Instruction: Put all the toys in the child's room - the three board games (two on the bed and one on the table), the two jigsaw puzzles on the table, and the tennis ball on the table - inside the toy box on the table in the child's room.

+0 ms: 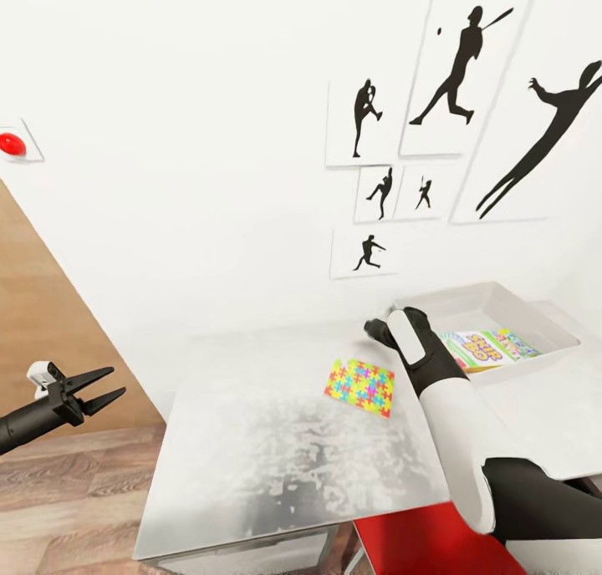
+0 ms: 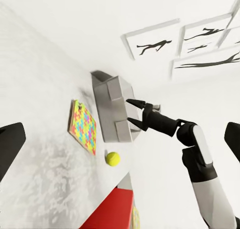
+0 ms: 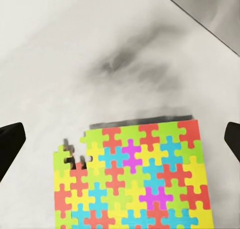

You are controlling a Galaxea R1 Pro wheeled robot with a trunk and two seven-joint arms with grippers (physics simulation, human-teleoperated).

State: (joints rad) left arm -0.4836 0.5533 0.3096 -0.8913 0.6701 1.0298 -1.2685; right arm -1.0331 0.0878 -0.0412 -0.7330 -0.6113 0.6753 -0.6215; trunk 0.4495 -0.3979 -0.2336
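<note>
A jigsaw puzzle [image 1: 360, 387] [image 2: 84, 127] [image 3: 135, 181] lies flat on the pale table [image 1: 276, 466], left of the light-grey toy box [image 1: 535, 312] [image 2: 114, 108]. Inside the box lies a flat printed board game [image 1: 478, 349] with blue and yellow lettering. The tennis ball [image 2: 112, 158] rests on the table near the puzzle's corner. My right gripper [image 1: 376, 330] [image 2: 130, 111] hovers open above the table between the puzzle and the box, holding nothing; its wrist camera looks down on the puzzle. My left gripper [image 1: 99, 391] is open and empty, out past the table's left edge.
Black sports-silhouette pictures [image 1: 451, 73] hang on the white wall behind the table. A red knob [image 1: 11, 144] sits on the wall at far left. A red object [image 1: 426, 541] [image 2: 112, 209] stands below the table's near edge. Wood-plank floor [image 1: 67, 508] lies left of the table.
</note>
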